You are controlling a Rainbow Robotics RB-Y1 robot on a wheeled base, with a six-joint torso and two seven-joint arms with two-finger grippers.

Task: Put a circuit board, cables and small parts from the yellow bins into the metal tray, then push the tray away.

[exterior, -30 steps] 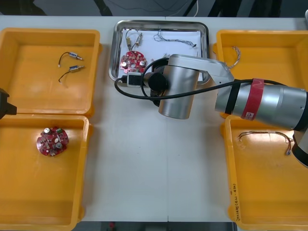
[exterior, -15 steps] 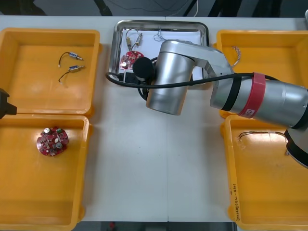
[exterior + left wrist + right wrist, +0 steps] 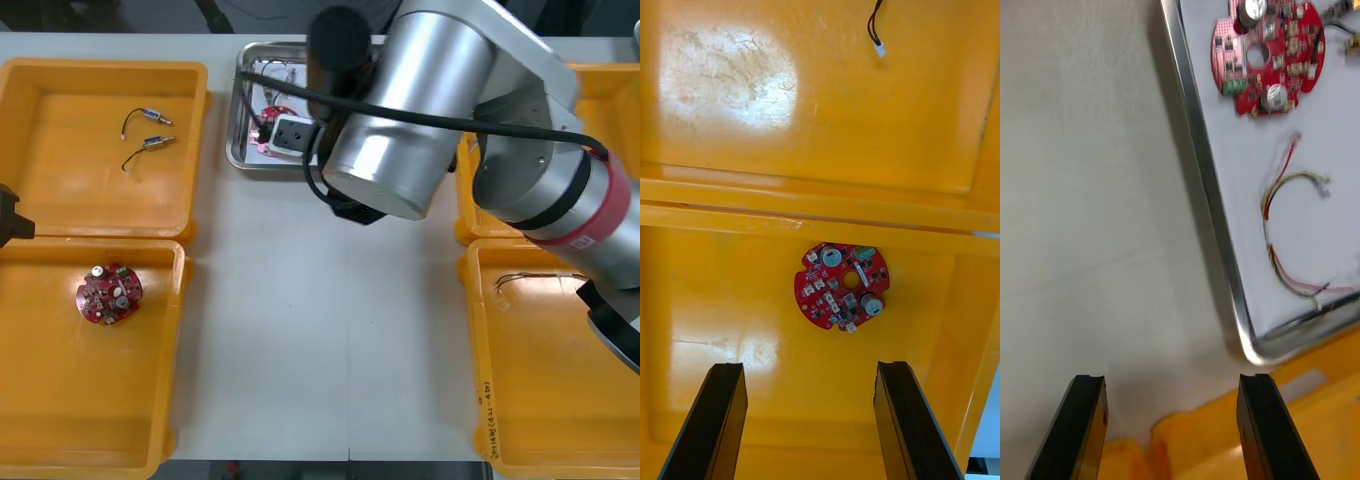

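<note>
The metal tray, white inside, holds a round red circuit board and a red and yellow cable. My right gripper hangs open over the bare table beside the tray's long rim, with nothing between its fingers. In the front view the right arm covers most of the tray, and a bit of the board shows at its left. My left gripper is open above a second red circuit board lying in the near left yellow bin.
The far left bin holds two small metal parts on black cables. A thin cable lies in the near right bin. An orange bin edge sits close to the right fingers. The table's middle is bare.
The right arm has risen and swung toward the far side, now looming over most of the tray. The tray, bins and left arm have not moved.
</note>
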